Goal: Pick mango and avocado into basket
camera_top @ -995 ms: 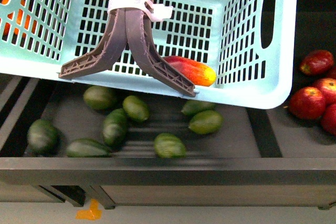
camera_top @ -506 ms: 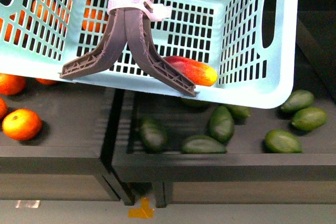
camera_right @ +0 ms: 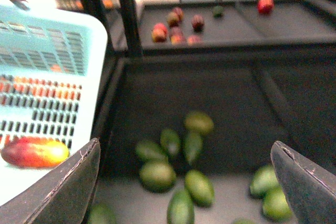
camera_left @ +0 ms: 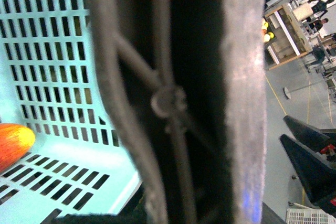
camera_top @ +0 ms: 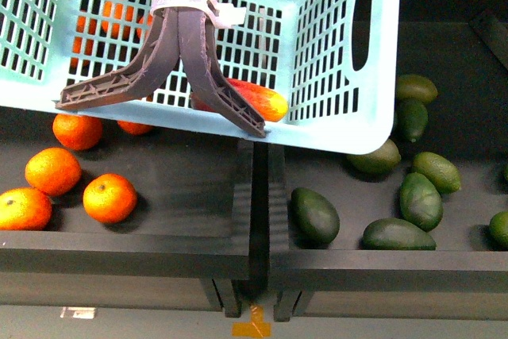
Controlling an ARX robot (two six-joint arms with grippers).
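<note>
Turquoise basket (camera_top: 373,53): mango (camera_top: 258,101) laid inside, avocado (camera_top: 436,171) not yet picked from the bin (camera_top: 357,204). Right gripper (camera_right: 184,145) is spread open; left gripper is closed. A darker one (camera_top: 313,216) could be grabbed wrongly.

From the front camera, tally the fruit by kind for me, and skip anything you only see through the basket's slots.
Mango: 1, in the basket
Oranges: 5
Avocados: 9, two cut off by the picture's edge
Total: 15
</note>
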